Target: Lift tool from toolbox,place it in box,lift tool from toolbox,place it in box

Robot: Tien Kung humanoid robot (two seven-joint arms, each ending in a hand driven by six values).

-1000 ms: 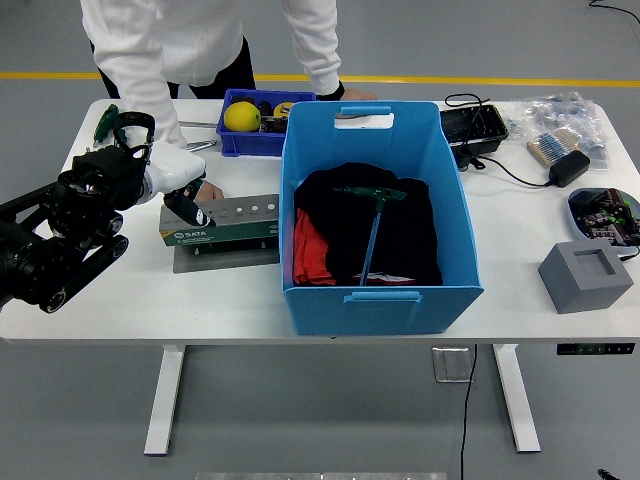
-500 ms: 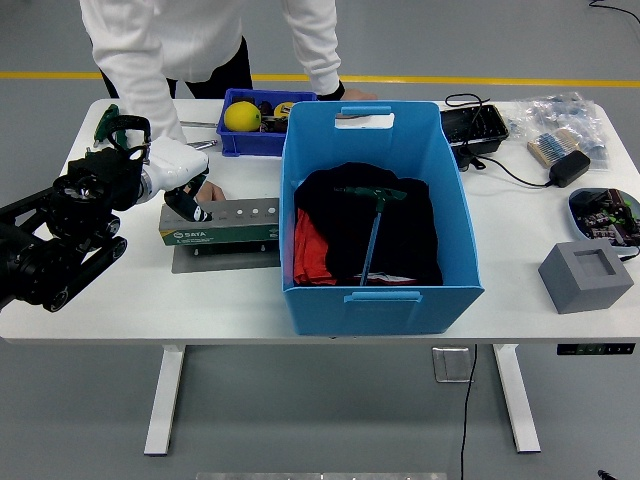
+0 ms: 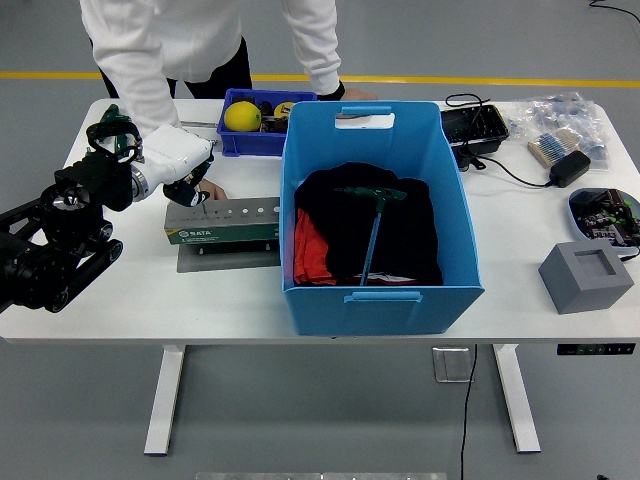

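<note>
Second lift, looks like. Left robot hand (image 3: 185, 180) at frame left, over toolbox (image 3: 222, 223); grip unclear, can't tell. One tool (image 3: 373, 228) already in blue box (image 3: 380, 290), frame centre. Next: carry right.

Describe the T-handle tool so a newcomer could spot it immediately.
Find the big blue box in the middle of the white table. Inside it, on a pile of black cloth, lies the T-handle tool. It is the only slim thing in there: a dark green crossbar at the far end and a thin blue shaft running toward the near wall.
</note>
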